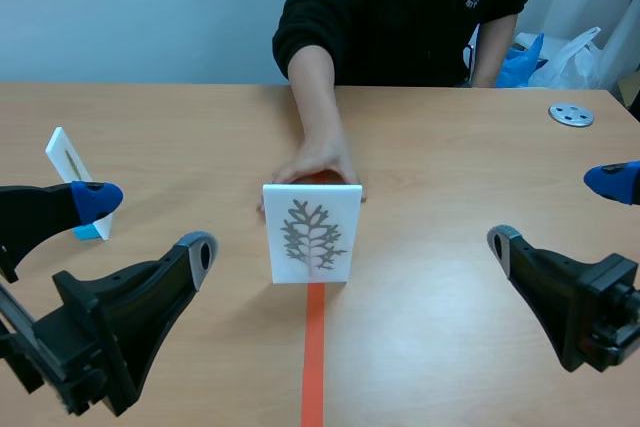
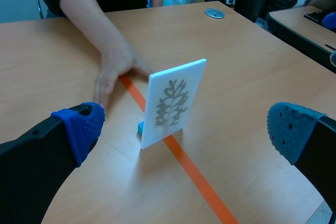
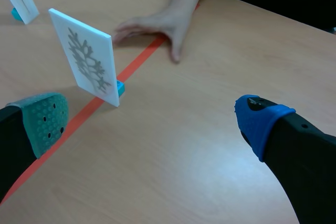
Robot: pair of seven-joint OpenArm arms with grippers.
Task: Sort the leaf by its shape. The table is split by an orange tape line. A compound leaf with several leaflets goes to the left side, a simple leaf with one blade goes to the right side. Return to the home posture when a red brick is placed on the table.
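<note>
Left pincer (image 1: 149, 225) wide, empty. Right pincer (image 1: 556, 211) wide, empty. Ahead, between them: white leaf card (image 1: 311, 232), branching leaf print, upright on the orange tape line (image 1: 314, 347) mid-counter (image 1: 450, 147). Person's hand (image 1: 315, 167) lies flat just behind the card.

Count, desk top.
White upright cards: 2. The leaf card (image 1: 311, 232) stands on the tape line (image 1: 314, 357) at mid-desk. The second card (image 1: 70, 162) is near the desk's left edge, print unreadable.
Metal disc (image 1: 571, 115): 1, toward the far right corner.
Person's hand (image 1: 318, 165) on desk: 1.
Tape lines: 1.
</note>
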